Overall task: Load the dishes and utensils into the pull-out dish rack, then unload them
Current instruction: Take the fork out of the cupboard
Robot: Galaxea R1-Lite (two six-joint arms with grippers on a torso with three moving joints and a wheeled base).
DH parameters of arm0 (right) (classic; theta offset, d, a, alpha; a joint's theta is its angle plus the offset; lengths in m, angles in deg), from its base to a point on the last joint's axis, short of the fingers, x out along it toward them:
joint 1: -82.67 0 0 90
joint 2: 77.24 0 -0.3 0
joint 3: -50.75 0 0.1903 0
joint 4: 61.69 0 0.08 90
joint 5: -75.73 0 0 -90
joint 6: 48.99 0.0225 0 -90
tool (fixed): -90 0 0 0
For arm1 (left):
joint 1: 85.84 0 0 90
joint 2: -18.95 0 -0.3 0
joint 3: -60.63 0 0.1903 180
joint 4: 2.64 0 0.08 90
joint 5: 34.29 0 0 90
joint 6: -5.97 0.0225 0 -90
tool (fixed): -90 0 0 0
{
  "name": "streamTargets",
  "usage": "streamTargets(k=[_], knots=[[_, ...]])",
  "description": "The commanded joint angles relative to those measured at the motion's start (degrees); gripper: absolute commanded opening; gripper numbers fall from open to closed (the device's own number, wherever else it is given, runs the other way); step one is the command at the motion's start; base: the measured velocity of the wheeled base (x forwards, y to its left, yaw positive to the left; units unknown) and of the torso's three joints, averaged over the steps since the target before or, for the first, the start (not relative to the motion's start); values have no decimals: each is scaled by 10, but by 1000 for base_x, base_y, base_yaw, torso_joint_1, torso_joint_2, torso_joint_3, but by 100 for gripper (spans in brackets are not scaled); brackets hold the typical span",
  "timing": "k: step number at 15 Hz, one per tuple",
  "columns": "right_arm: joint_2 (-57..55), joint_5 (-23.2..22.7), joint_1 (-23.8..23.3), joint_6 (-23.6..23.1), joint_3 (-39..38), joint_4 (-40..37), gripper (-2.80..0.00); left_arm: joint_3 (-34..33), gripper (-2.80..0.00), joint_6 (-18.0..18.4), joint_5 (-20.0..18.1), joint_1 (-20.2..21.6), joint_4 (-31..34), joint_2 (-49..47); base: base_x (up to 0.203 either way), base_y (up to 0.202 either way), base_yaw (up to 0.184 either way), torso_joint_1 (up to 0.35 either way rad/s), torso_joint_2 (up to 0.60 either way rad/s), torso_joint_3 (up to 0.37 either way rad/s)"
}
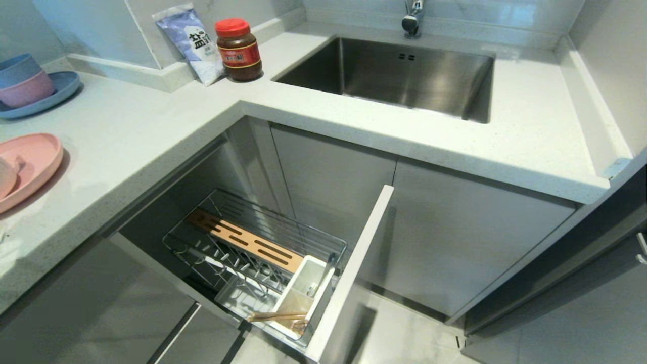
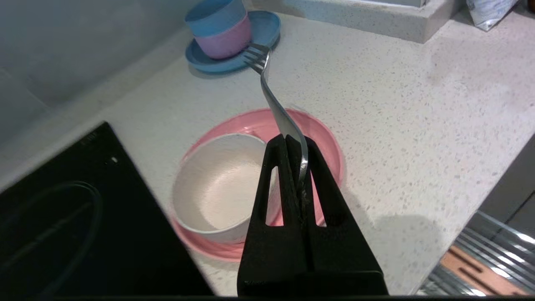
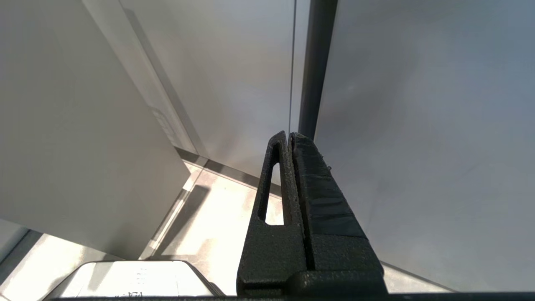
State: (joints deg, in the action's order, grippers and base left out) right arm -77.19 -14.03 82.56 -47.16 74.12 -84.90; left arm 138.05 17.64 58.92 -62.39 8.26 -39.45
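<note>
Fork (image 2: 279, 109) in the air, pinched by its handle between the closed fingers of the left gripper (image 2: 296, 144), tines pointing away from the wrist toward the stacked bowls (image 2: 220, 27) on the blue plate (image 2: 267, 30). Directly beneath the gripper sits the cream bowl (image 2: 217, 184), resting on the pink plate (image 2: 326, 142), both on the counter (image 2: 397, 104) and neither loaded. A black cooktop (image 2: 62, 217) lies off to one side of them.

Off past the counter edge, a corner of the rack (image 2: 480, 263) peeks in. From the head view it stands pulled out under the counter, its prongs bare and the wooden strip (image 1: 245, 239) empty. The chopsticks (image 1: 275, 317) are already in the white caddy (image 1: 308, 283), leaning out over its rim.

So: chopsticks loaded, fork lifted and likely bound for the caddy, with bowl and plate to follow. Then the whole unloading half remains.

The right gripper (image 3: 290, 136) hangs parked down by the cabinet fronts, fingers pressed together on nothing. Salt bag (image 1: 192, 43), sauce jar (image 1: 238, 49) and sink (image 1: 404, 76) sit untouched further back.
</note>
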Motion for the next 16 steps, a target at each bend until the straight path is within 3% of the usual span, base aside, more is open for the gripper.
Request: streamTargets(k=[1, 4, 7, 9, 14, 16], knots=[[1, 0, 0, 0, -1, 0, -280, 7, -280, -35, -1, -3, -8, -51, 0, 0, 0, 0, 0, 0], [2, 0, 0, 0, -1, 0, -280, -11, -280, -89, -2, -8, -101, -80, 0, 0, 0, 0, 0, 0], [1, 0, 0, 0, 0, 0, -280, -65, -280, -106, 0, -22, -240, -102, 0, 0, 0, 0, 0, 0], [1, 0, 0, 0, -1, 0, -280, -96, -280, -144, 1, -23, -273, -113, 0, 0, 0, 0, 0, 0], [1, 0, 0, 0, -1, 0, -280, -176, -280, -160, 1, -22, -355, -132, 0, 0, 0, 0, 0, 0], [2, 0, 0, 0, -1, 0, -280, -181, -280, -192, 5, -21, -367, -148, 0, 0, 0, 0, 0, 0]])
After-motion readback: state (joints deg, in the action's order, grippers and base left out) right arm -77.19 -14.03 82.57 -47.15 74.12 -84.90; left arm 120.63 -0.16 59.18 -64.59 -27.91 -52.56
